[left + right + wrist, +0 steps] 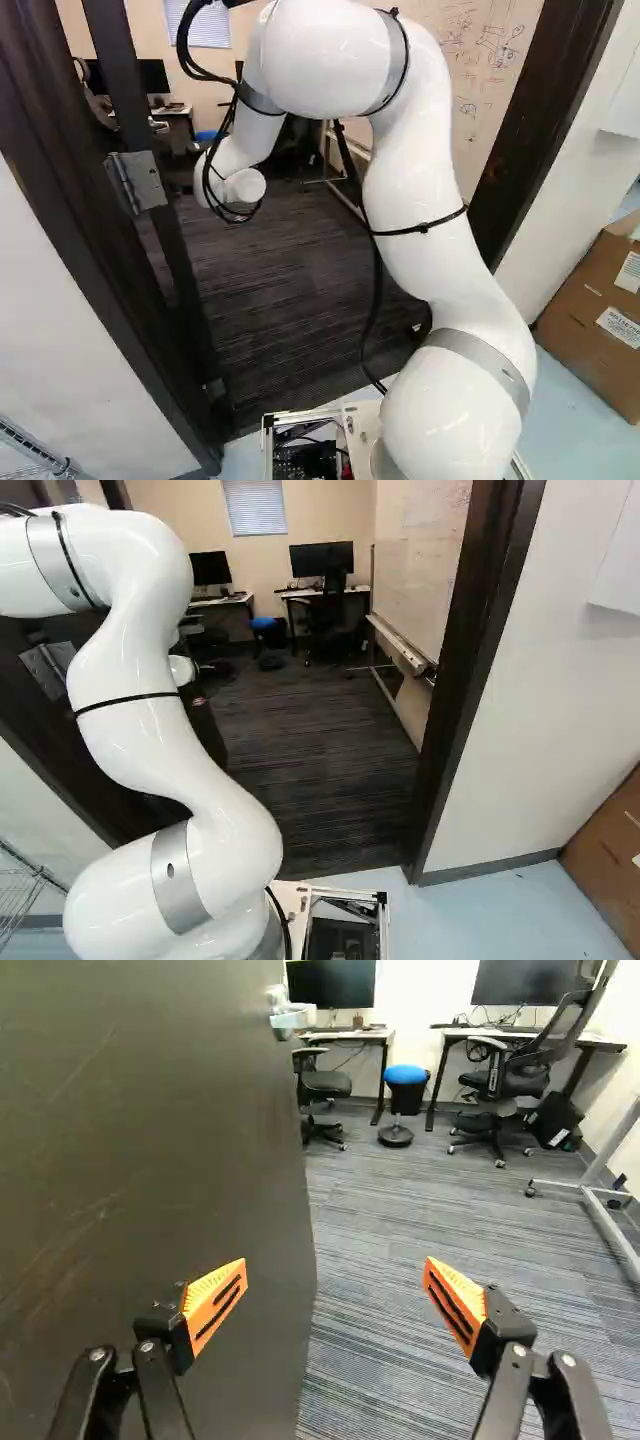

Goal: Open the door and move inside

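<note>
The dark door (150,1140) stands swung inward, its face beside the gripper's one finger and its free edge running past the fingers. Its metal handle (285,1015) is farther ahead, near that edge. In the left base view the door (172,230) shows nearly edge-on at the left, by a metal hinge (138,182). My gripper (335,1295) is open in the wrist view, orange pads wide apart, nothing between them. I cannot make it out in the base views. The arm reaches through the doorway, whose right-hand jamb (468,670) is dark.
Carpeted floor (310,750) lies beyond the doorway. Farther in are desks with monitors, office chairs (500,1070), a blue-topped stool (405,1075) and a wheeled whiteboard (420,570) along the right. A cardboard box (595,310) stands outside at the right, a wire rack (22,885) at the left.
</note>
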### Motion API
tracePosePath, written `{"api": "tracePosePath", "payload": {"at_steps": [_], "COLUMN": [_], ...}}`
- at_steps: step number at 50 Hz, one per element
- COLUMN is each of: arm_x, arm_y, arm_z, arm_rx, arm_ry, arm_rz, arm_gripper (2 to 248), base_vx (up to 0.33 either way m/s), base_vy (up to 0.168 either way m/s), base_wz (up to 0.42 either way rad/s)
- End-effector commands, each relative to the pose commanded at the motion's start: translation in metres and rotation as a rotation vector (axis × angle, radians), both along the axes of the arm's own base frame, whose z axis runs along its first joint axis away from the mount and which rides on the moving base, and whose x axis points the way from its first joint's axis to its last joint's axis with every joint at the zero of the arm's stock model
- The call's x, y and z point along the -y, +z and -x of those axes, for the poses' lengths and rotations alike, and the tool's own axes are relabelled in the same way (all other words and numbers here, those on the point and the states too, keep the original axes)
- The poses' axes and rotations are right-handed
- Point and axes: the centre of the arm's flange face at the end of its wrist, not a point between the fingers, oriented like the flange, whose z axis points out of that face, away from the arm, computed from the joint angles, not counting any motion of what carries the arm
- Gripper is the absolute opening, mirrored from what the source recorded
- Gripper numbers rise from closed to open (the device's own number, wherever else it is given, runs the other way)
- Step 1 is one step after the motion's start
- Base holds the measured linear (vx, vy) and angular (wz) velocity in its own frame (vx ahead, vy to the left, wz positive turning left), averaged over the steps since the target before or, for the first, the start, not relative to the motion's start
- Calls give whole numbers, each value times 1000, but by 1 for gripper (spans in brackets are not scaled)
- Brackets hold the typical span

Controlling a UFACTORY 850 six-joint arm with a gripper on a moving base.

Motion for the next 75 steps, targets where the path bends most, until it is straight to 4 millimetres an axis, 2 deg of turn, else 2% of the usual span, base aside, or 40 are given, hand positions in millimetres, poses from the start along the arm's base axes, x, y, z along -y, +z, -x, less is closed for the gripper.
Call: {"api": "tracePosePath", "payload": {"at_steps": [75], "arm_x": [125], "arm_y": [8], "arm_z": [0], "arm_rx": [-35], "arm_ry": [-177], "arm_rz": [19], "arm_gripper": [247], "base_vx": [0], "base_vy": [0], "base_wz": [0]}}
